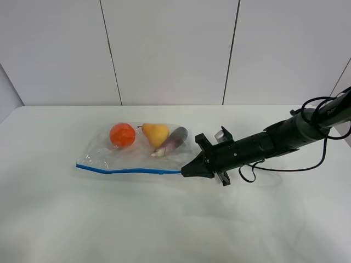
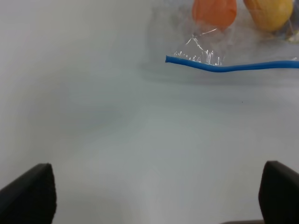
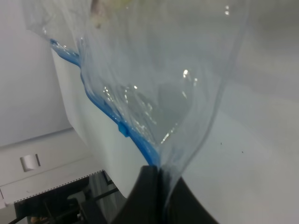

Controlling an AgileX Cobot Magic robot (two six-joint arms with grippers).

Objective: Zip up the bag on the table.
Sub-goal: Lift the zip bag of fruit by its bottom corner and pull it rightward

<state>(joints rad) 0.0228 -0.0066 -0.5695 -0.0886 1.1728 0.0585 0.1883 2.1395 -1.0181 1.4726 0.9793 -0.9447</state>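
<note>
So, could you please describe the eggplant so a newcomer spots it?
On the white table lies a clear bag edged in blue. Inside, the eggplant is nearest the right hand: long and purple, unlike the round orange and yellow pear.

Fruit and veg in front of a pale panelled wall.
A yellow pear (image 1: 156, 133) lies with its stem pointing left. An orange (image 1: 122, 134) sits just left of the pear, with a small gap between them. A purple eggplant (image 1: 174, 141) lies tilted just right of the pear, its pale end near the pear's base. Behind the pear rises a white wall (image 1: 170, 49), with one dark vertical seam (image 1: 110, 52) left of the pear and another seam (image 1: 231, 52) to its right.
</note>
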